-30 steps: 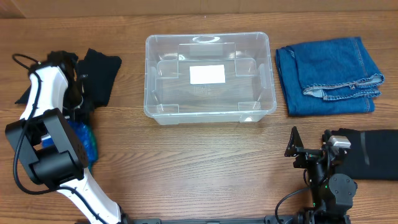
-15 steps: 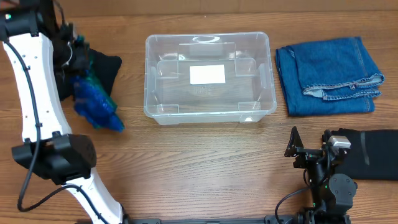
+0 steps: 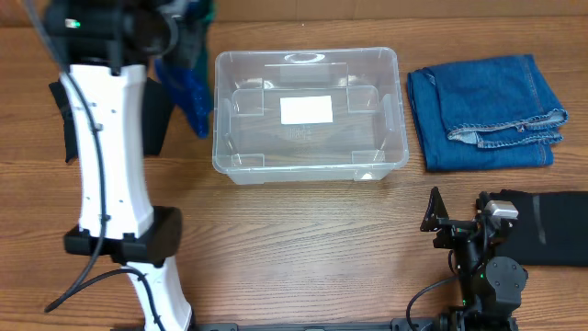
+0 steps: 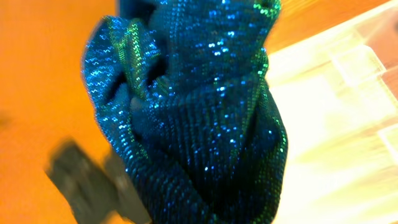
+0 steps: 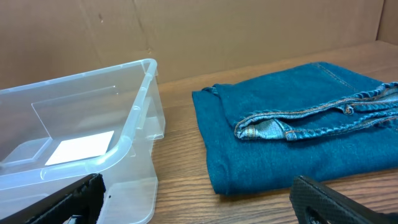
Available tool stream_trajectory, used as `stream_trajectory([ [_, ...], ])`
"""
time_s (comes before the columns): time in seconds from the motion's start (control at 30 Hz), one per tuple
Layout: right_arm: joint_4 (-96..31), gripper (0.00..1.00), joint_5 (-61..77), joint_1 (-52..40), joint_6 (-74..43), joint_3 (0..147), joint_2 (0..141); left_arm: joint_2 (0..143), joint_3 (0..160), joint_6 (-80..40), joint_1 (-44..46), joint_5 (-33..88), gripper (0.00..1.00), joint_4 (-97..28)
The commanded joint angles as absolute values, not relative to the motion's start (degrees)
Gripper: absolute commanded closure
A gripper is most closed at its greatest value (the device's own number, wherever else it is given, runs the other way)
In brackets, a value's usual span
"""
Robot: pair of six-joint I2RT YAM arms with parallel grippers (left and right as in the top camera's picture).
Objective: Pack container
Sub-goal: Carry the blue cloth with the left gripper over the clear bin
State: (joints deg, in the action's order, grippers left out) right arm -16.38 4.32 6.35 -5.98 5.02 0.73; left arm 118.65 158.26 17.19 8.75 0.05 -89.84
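Note:
The container [image 3: 220, 110] is a clear rectangular bin with a white label [image 3: 306, 109] on its bottom, standing at the table's middle back with nothing in it. My left gripper [image 3: 182, 26] is raised at the back left and shut on a sparkly blue-green cloth [image 3: 190, 85], which hangs just outside the bin's left wall. In the left wrist view the cloth [image 4: 199, 118] fills the frame and hides the fingers, with the bin [image 4: 339, 124] to its right. My right gripper [image 5: 199, 205] is open and empty near the front right, facing the folded jeans.
Folded blue jeans [image 3: 482, 110] lie right of the bin and also show in the right wrist view [image 5: 292, 143]. A black garment [image 3: 551, 230] lies at the front right beside the right arm. Another black garment [image 3: 154, 115] lies left of the bin, under the left arm.
My left arm has lifted the sparkly cloth off the table's left side and carried it back and to the right, up to the bin's left wall. The right arm has not moved.

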Motion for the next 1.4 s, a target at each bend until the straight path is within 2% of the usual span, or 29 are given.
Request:
stream_trajectory([
  [0.0,-16.1,0.0,4.6,6.5,-6.0,5.0,0.3,118.2,160.5,30.8,16.1,-10.2,0.96,-84.9],
  [0.17,-16.1,0.0,4.6,6.5,-6.0,5.0,0.3,118.6,160.1,42.4,25.7,-18.6,0.96,-77.0],
  [0.37,-16.1,0.0,4.6,6.5,-6.0,5.0,0.3,121.7,159.8,54.4,31.6,-18.9,0.96,-76.6],
  [0.73,-16.1,0.0,4.6,6.5,-6.0,5.0,0.3,131.1,159.3,59.0,32.9,-17.5,0.96,-82.8],
  [1.37,-16.1,0.0,4.6,6.5,-6.0,5.0,0.3,133.7,150.0,83.8,30.1,-14.8,0.96,-79.4],
])
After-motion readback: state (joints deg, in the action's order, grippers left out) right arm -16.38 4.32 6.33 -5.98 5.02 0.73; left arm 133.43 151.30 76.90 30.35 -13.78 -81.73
